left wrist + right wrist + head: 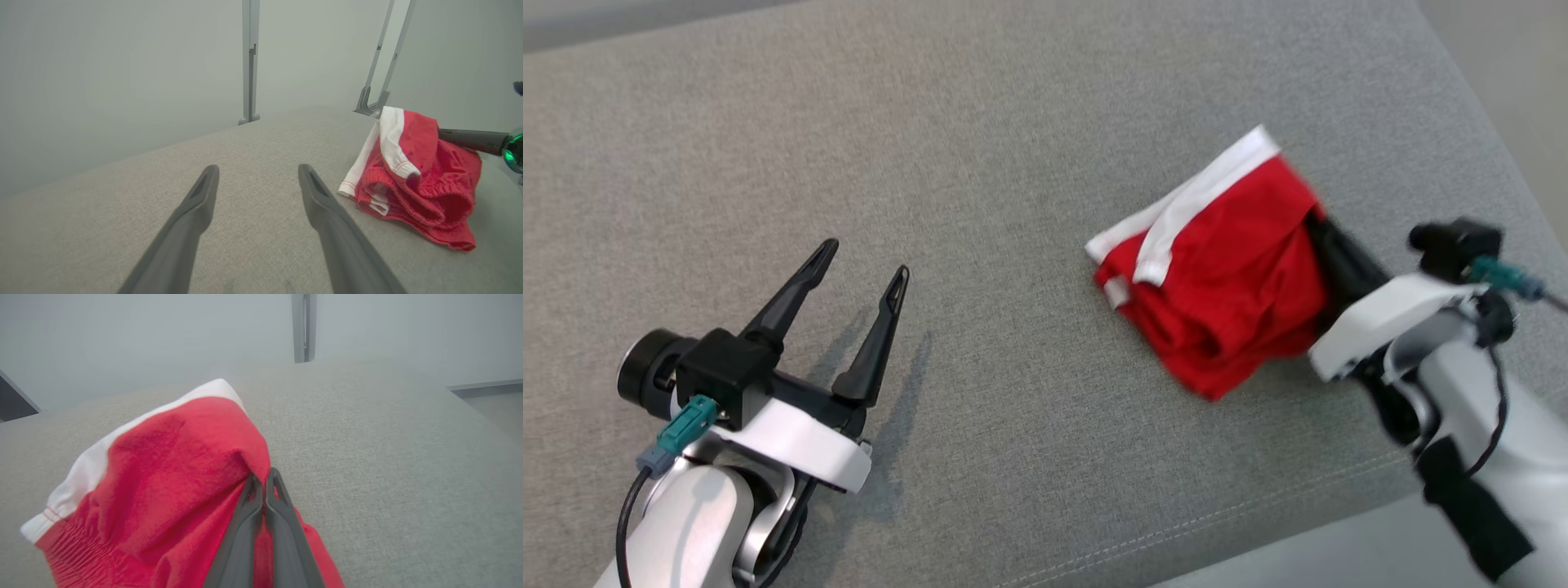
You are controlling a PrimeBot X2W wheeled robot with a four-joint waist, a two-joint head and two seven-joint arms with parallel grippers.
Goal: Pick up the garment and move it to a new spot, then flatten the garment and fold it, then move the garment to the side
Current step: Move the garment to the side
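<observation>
Right jaws closed on red garment [1225,269], apparently its edge

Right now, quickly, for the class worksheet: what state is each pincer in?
Left pincer: open, holding nothing.
Right pincer: shut on the red-and-white garment.

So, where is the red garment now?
The red garment sits bunched at the right of the grey fabric surface in the head view, pinched by the right hand.
</observation>
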